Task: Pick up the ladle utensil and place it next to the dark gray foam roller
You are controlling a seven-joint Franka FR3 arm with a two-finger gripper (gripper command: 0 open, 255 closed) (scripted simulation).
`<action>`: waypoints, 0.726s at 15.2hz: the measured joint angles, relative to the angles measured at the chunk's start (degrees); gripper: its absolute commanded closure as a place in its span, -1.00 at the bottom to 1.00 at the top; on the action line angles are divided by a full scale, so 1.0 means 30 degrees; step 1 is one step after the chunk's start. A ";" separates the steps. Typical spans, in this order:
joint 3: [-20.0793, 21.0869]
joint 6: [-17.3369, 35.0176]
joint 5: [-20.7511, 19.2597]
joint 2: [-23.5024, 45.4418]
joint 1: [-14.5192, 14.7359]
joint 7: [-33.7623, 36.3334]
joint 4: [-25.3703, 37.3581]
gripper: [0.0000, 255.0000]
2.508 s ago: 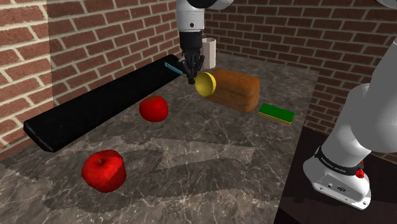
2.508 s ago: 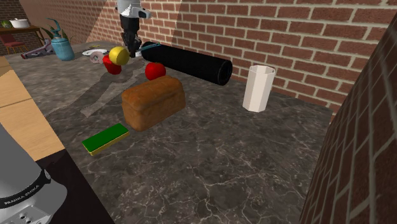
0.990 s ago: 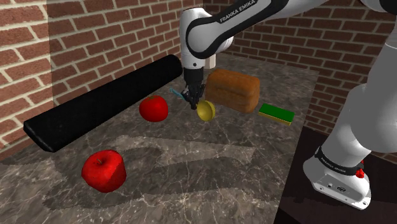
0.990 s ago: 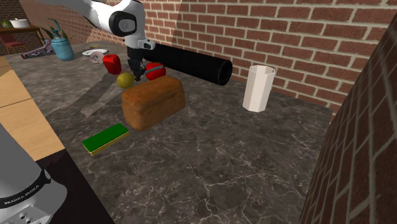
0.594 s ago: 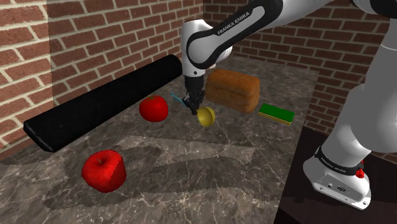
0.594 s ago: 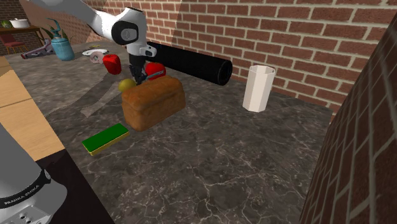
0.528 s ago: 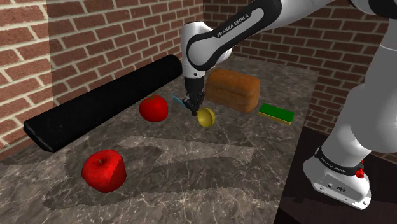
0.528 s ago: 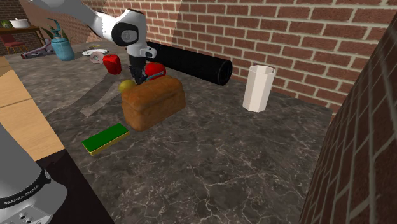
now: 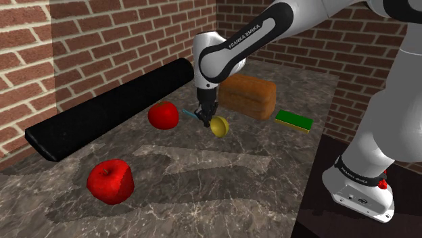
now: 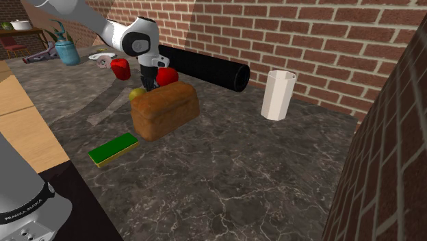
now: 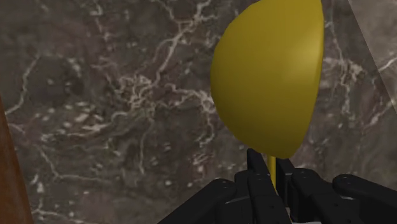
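Note:
The ladle [image 9: 218, 125] has a yellow bowl and a thin teal handle. My gripper [image 9: 205, 117] is shut on the handle, holding the bowl low over the marble counter between a red apple [image 9: 163, 115] and the bread loaf [image 9: 248, 95]. In the wrist view the yellow bowl [image 11: 270, 83] hangs just beyond my fingers [image 11: 257, 170], which clasp its stem. From the second exterior view the ladle bowl [image 10: 137, 93] peeks out behind the loaf. The long black foam roller [image 9: 101, 109] lies along the brick wall, past the apple from the ladle.
A second red apple [image 9: 110, 180] sits near the counter's front. A green and yellow sponge [image 9: 293, 121] lies beside the loaf. A white faceted cup [image 10: 278, 94] stands near the wall. The robot's stand [image 9: 358, 186] is at the shoulder view's lower right.
The gripper has carried the ladle lower, down toward the counter beside the loaf. Its grip on the handle has stayed shut.

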 measured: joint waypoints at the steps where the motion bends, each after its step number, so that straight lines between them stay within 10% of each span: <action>1: 0.0002 0.0002 0.0001 0.0001 0.0003 0.0001 -0.0009 1.00; 3: 0.0006 0.0004 0.0001 0.0019 0.0009 0.0006 -0.0008 1.00; 4: 0.0005 0.0002 0.0000 0.0022 0.0008 0.0003 -0.0007 -1.00; 11: -0.0016 -0.0286 -0.0023 -0.0098 -0.0022 0.0009 0.0125 -1.00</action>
